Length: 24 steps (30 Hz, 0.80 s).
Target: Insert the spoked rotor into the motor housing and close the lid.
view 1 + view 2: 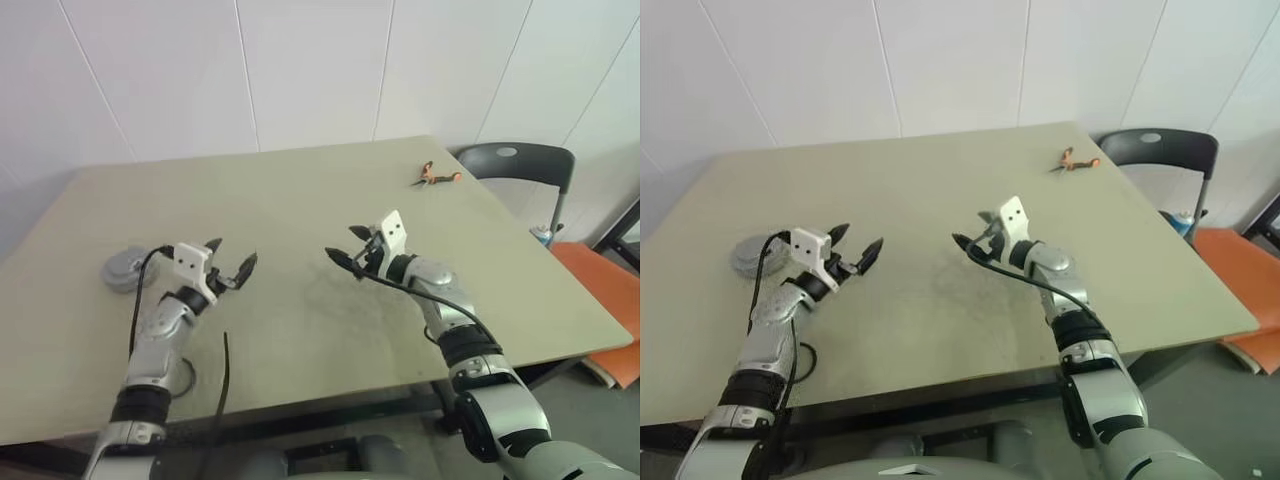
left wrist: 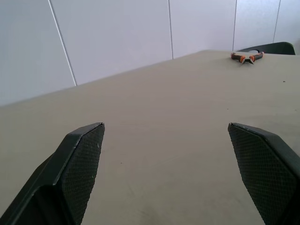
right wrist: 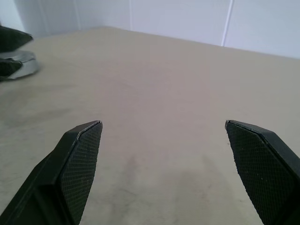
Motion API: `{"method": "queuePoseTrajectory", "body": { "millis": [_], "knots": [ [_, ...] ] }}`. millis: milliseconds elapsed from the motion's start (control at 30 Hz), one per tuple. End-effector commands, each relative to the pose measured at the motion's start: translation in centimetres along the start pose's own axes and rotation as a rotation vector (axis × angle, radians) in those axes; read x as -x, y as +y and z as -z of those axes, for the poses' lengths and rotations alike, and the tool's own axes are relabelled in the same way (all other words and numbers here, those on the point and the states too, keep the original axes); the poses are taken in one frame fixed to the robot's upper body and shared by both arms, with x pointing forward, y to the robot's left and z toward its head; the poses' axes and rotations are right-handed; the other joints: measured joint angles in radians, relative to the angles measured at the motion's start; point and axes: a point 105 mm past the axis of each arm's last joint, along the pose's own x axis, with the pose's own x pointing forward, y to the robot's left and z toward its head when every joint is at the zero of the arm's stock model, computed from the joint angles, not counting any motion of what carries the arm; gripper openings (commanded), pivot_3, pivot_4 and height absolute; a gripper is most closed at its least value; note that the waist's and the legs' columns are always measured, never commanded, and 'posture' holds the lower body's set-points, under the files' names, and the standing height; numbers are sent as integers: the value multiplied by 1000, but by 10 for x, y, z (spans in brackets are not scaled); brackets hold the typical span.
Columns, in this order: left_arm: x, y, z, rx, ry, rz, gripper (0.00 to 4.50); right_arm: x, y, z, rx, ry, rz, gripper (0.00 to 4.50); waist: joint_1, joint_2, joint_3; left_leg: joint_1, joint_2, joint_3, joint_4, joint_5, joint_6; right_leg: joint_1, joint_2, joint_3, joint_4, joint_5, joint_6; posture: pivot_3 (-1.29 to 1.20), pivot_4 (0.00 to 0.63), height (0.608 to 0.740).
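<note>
On the broad table [image 1: 300, 200], my left claw [image 1: 232, 262] and right claw [image 1: 345, 246] hang wide open, holding nothing. The grey lid [image 1: 122, 270] lies just left of my left claw. Pliers [image 1: 435, 177] rest at the far edge.

One bench [image 1: 300, 200] carries two items — one grey metal disc [image 1: 124, 269] and one pair of orange-handled pliers [image 1: 436, 177]. One chair [image 1: 520, 165] stands beside it.
</note>
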Motion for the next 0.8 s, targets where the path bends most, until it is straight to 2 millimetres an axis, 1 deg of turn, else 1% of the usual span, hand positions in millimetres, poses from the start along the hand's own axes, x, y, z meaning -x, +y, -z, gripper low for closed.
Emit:
{"method": "queuePoseTrajectory", "body": {
  "millis": [33, 133, 267, 367, 467, 567, 700, 800],
  "knots": [
    [-4, 3, -10, -57, -31, 9, 4498, -4, -2, -25, 51, -81, 15, 4366, 0, 0, 0, 0, 0, 0, 0, 0, 0, 0, 0, 0, 0, 0, 0, 0, 0, 740],
    [-6, 1, -7, -65, -27, 18, 4498, -3, 5, -23, 61, -68, -15, 4366, -1, 0, 0, 0, 0, 0, 0, 0, 1, 0, 0, 0, 0, 0, 0, 0, 0, 740],
    [-1, 4, 0, -75, -8, 12, 4498, 0, 13, -13, 72, -28, -39, 4366, 0, 0, 0, 1, 0, 0, 0, 0, 1, 0, 1, 0, 1, 0, 0, 0, 0, 740],
    [2, 4, 0, -87, -9, 12, 4498, 1, 17, -9, 62, -15, -45, 4366, 1, 0, 0, 0, 0, 0, 0, 0, 1, 0, 1, 0, 1, -1, 3, 0, 0, 740],
    [5, 5, -1, -86, -15, 6, 4498, 0, 23, -9, 39, -15, -86, 4366, 0, 0, 0, 0, 1, 0, 0, 0, 1, 0, 0, 0, 0, -2, 3, 0, 0, 740],
    [7, 3, -4, -84, -23, 9, 4498, -1, 30, -14, 48, -19, -155, 4366, -1, 0, 0, 0, 1, 0, 0, 0, 1, 0, 1, 0, 0, -1, 2, 0, 0, 740],
    [4, -6, -9, -70, -39, 34, 4498, -1, 22, -16, 90, -8, -154, 4366, 0, 0, 0, 1, 2, 0, 0, 0, 1, 0, 1, 0, 1, -2, 3, 0, 0, 740],
    [0, -10, -3, -60, -27, 54, 4498, -1, 16, -20, 102, -28, -127, 4366, 2, 0, 0, 1, 1, 0, 1, 0, 1, 1, 1, 0, 1, -2, 3, 0, 0, 740]
  ]
}}
